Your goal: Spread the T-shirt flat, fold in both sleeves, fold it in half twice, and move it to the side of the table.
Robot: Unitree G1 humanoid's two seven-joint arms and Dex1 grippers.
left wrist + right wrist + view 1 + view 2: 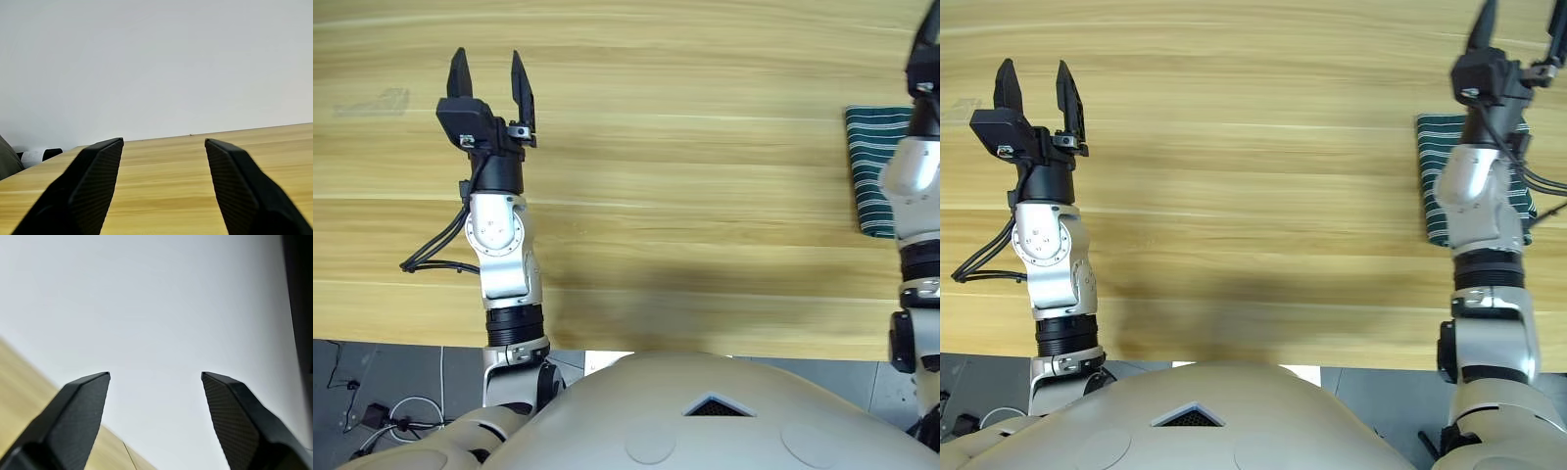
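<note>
T-shirt point(873, 171), green with white stripes, lies folded at the table's point(656, 196) right; both jaws spread wide.

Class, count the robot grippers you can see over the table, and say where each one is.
2. The left gripper, open, is over the table's left part. The right gripper, open, is at the right side, its arm over the folded striped T-shirt.

One T-shirt point(871, 166); one table point(656, 196); two grippers: left gripper point(488, 59), right gripper point(155, 376).
</note>
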